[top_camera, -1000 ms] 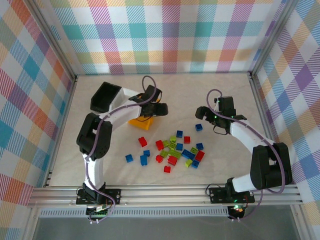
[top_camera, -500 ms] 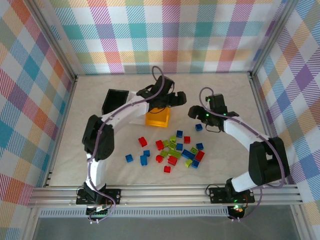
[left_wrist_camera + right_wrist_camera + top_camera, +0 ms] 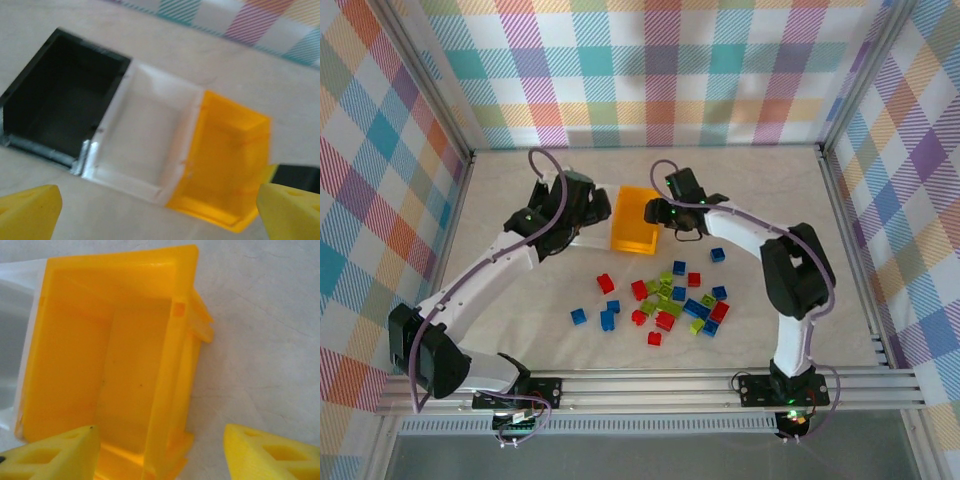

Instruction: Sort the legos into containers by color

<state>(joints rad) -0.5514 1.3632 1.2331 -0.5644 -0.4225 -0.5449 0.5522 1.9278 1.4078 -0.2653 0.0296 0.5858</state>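
Pale cream table (image 3: 500, 330) sits inside walls of pastel plaid cloth (image 3: 650, 70). Three small open-top rectangular plastic bins stand in a row toward its far middle, side by side and touching: a black plastic bin (image 3: 60, 110), a white translucent plastic bin (image 3: 145, 145) in the centre, and an orange-yellow plastic bin (image 3: 225, 165). All three look bare inside as far as the wrist views reach.

Nearer the arm bases, well apart from the bins, the tiny square legos (image 3: 665, 295) in red, blue and lime green lie scattered on the table, most in a loose cluster, with a few blue ones off to its edges.

From above, the left gripper (image 3: 160, 212) hovers over the row at its black-bin end. Its jaws are spread wide with nothing between them, and the white bin lies roughly centred ahead of the gap.

On the other side, the right gripper (image 3: 162, 455) hangs over the orange-yellow bin. One yellow finger (image 3: 50, 457) sits over the bin's inside, the other (image 3: 272, 452) over bare table. The bin's side wall runs between them with a gap on either side, so the jaws are parted and grip nothing.
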